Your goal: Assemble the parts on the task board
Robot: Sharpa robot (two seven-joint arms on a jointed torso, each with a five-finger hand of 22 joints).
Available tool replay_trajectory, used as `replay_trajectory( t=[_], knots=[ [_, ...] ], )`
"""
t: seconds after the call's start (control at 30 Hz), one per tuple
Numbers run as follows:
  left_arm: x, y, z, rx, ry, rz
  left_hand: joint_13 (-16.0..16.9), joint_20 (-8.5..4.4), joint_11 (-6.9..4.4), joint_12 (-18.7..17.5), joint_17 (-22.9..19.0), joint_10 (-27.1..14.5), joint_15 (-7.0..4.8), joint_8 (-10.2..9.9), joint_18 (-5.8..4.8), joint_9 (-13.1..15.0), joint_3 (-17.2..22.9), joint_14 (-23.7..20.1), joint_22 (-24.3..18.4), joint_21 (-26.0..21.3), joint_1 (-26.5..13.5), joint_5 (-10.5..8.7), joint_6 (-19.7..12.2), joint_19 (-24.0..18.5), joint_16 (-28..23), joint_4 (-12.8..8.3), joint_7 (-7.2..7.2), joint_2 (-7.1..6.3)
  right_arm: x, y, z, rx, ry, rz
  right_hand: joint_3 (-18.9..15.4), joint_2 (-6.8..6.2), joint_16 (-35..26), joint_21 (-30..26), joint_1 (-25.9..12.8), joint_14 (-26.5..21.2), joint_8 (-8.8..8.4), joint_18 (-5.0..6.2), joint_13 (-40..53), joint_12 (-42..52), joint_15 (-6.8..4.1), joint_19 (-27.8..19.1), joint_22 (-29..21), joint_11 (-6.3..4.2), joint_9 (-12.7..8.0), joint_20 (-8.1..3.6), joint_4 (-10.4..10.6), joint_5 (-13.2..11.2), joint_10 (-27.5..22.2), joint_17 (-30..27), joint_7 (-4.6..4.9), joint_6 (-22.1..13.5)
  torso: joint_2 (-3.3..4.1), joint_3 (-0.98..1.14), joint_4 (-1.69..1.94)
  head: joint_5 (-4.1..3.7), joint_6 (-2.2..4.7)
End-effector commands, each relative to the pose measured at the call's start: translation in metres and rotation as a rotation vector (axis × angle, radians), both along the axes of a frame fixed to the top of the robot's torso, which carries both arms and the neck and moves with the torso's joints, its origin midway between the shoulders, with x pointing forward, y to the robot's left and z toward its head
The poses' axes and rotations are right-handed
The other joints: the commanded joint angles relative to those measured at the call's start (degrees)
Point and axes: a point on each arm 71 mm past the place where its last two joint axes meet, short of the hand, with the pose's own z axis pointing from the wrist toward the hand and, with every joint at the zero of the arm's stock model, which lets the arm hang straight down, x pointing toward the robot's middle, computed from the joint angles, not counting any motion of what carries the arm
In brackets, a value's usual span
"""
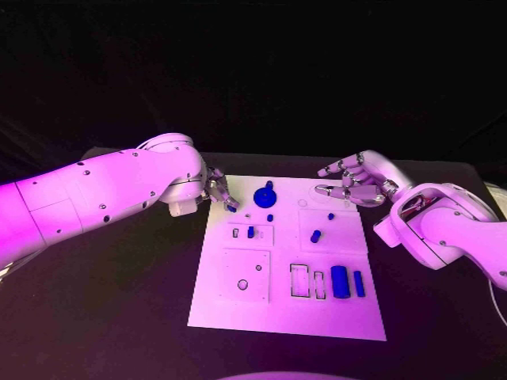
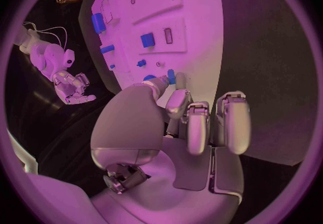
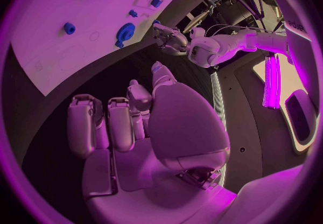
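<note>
A flat white task board (image 1: 242, 305) lies lengthwise in the middle of a matte black table (image 1: 116, 317), its surface cut with shallow rectangular and round recesses and dotted with small blue plastic parts. Near the board's far edge sits a round, toothed blue gear (image 1: 265, 196) with a small blue peg (image 1: 269, 217) just below it; a short blue cylinder (image 1: 315, 236) lies tilted toward the right side, a small upright blue block (image 1: 251, 232) stands in a framed recess on the left, and a long blue cylinder (image 1: 341, 282) rests beside a slim blue bar (image 1: 359, 283) near the board's right edge, next to two narrow rectangular slots. The left hand (image 1: 219, 191), silver and jointed on a glossy white arm, hangs at the board's far left corner with its fingers curled down and inward; a small blue piece (image 1: 230, 207) shows at the fingertips, but whether it is pinched or merely touched cannot be told. The right hand (image 1: 356, 180) hovers over the board's far right corner, fingers loosely bent and apart, grasping nothing.
</note>
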Motion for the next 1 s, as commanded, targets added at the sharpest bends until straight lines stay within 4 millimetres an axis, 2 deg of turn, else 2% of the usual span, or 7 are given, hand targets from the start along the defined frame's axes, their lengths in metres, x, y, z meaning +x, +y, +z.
replay_trajectory(
  t=[0.03, 0.2, 0.43, 0.6, 1.0],
  knots=[
    [-0.009, -0.003, -0.001, -0.07, -0.028, 0.018, 0.1, 0.2, -0.11, 0.3, 15.1, 0.5, 0.21, 0.4, 0.07, 0.1, 7.7, 6.0, 9.2, 0.2, -0.1, 0.24, 0.0, 1.9, 0.2, -7.1, -0.17, -0.5, -0.001, 0.001, -0.001, -0.011, 0.005, 0.011, -0.2, 0.26, -0.2, -0.3, -0.2, 2.7, -0.04, 0.74, 0.0, -0.1, -0.51, -0.5, 1.4, -0.01, 0.0, -0.04, -0.1, 0.4, -0.4, 0.0, 0.02, 0.5, 0.0, 0.01, 0.04, 0.14, -0.09],
    [-0.026, 0.0, -0.008, -0.053, -0.063, -0.014, -0.1, 0.15, -0.2, 0.2, 15.1, 0.6, 0.16, 0.7, 0.02, 0.3, 8.7, 6.0, 9.4, 0.4, -0.4, 0.23, 0.1, 2.0, 0.2, -7.6, -0.27, -1.34, 0.0, 0.0, -0.002, -0.013, 0.008, 0.01, -0.3, 0.28, -0.3, -0.3, -0.1, 2.7, -0.03, 0.73, 0.1, 0.0, -0.51, -0.5, 1.4, -0.02, 0.0, -0.04, -0.1, 0.4, -0.4, -0.1, 0.01, 0.5, 0.0, -0.02, 0.01, 0.33, -0.1],
    [-0.037, -0.001, -0.016, -0.027, -0.088, -0.046, -0.1, 0.13, -0.24, 0.2, 15.1, 0.7, 0.14, 0.9, -0.01, 0.3, 9.2, 6.0, 9.5, 0.5, -0.4, 0.22, 0.1, 2.1, 0.2, -7.8, -0.31, -1.8, 0.0, 0.001, -0.002, -0.014, 0.011, 0.012, -0.3, 0.28, -0.3, -0.3, -0.1, 2.7, -0.03, 0.73, 0.1, 0.0, -0.51, -0.5, 1.4, -0.02, 0.0, -0.04, -0.1, 0.4, -0.4, -0.1, 0.01, 0.5, 0.07, -0.09, -0.06, 0.65, -0.28],
    [-0.042, -0.003, -0.023, -0.004, -0.097, -0.065, 0.0, 0.12, -0.26, 0.3, 15.1, 0.8, 0.13, 1.0, -0.01, 0.3, 9.4, 6.0, 9.5, 0.4, -0.4, 0.2, 0.2, 2.1, 0.2, -7.9, -0.32, -1.96, 0.0, 0.002, -0.003, -0.013, 0.012, 0.014, -0.3, 0.28, -0.3, -0.3, -0.1, 2.7, -0.03, 0.73, 0.1, 0.0, -0.51, -0.5, 1.4, -0.02, 0.0, -0.04, -0.1, 0.4, -0.4, -0.1, 0.01, 0.5, 0.12, -0.06, -0.2, 0.7, -0.27],
    [-0.044, -0.006, -0.027, 0.023, -0.097, -0.084, -0.1, 0.11, -0.27, 0.2, 15.1, 0.8, 0.12, 1.0, 0.0, 0.4, 9.6, 6.0, 9.5, 0.4, -0.4, 0.17, 0.2, 2.1, 0.2, -8.1, -0.33, -2.19, -0.001, 0.003, -0.003, -0.013, 0.013, 0.017, -0.3, 0.28, -0.3, -0.3, -0.1, 2.7, -0.03, 0.73, 0.1, 0.0, -0.51, -0.5, 1.4, -0.02, 0.0, -0.04, -0.1, 0.4, -0.4, -0.1, 0.01, 0.5, 0.13, -0.01, -0.16, 0.67, -0.59]
  ],
)
